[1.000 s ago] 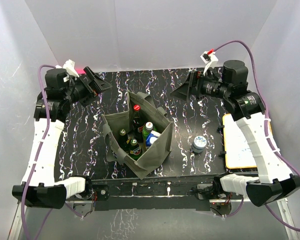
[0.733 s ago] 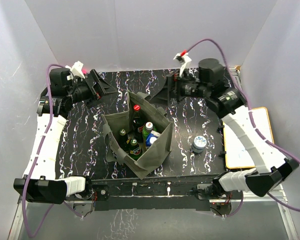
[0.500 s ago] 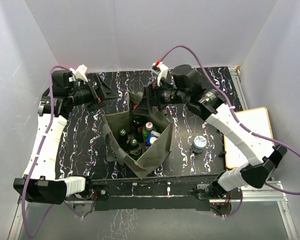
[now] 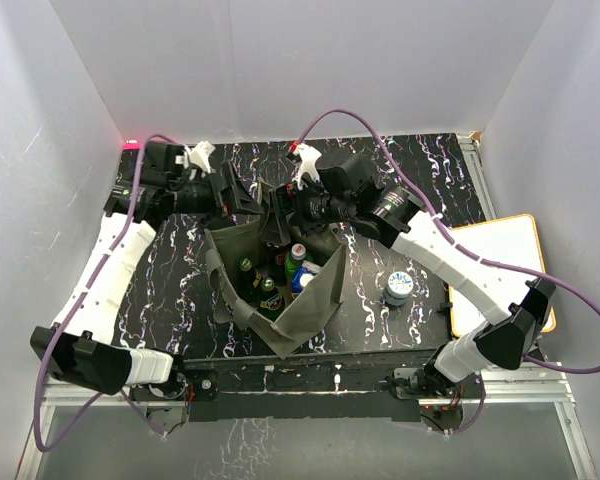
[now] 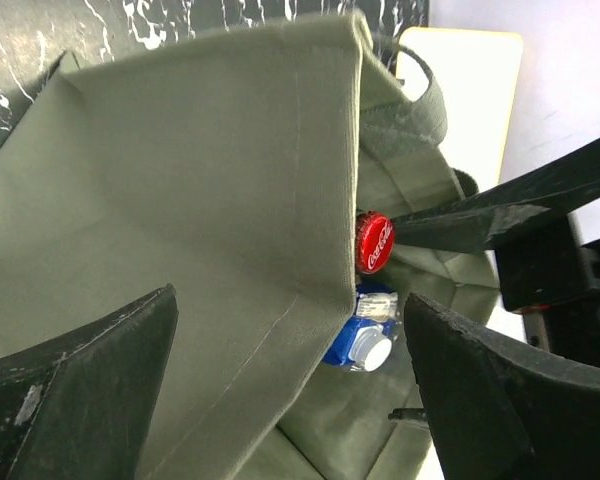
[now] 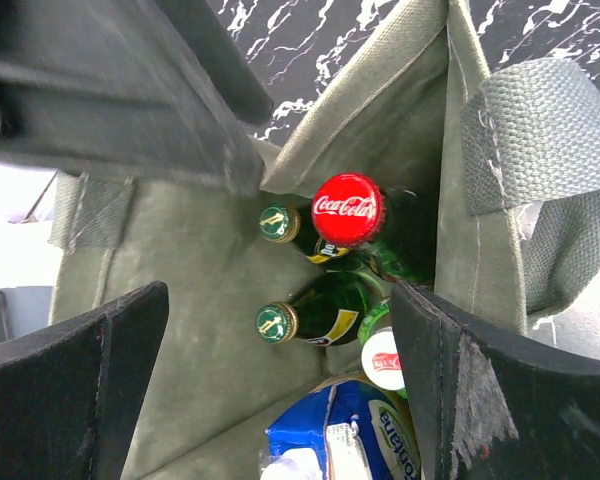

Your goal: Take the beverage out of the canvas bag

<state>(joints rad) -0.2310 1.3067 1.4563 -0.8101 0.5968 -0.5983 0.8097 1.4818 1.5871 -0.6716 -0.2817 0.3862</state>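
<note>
Looking down on a flat black tabletop (image 4: 180, 300) veined all over with white marbling, closed in by pale panels (image 4: 280, 70) on 3 sides. Carries 2 things directly. Holds, near its middle and slightly to the left, a boxy olive-grey canvas bag (image 4: 305, 312) with floppy sides, open at the top and set cornerwise to the table edges. Holds also, right of that bag and apart from it, a short round container with a blue-and-white top (image 4: 398, 288), upright. Ends on the right beside a white rectangular board with an orange rim (image 4: 500, 262), lying flat; cannot tell whether on the tabletop or just off it.
</note>
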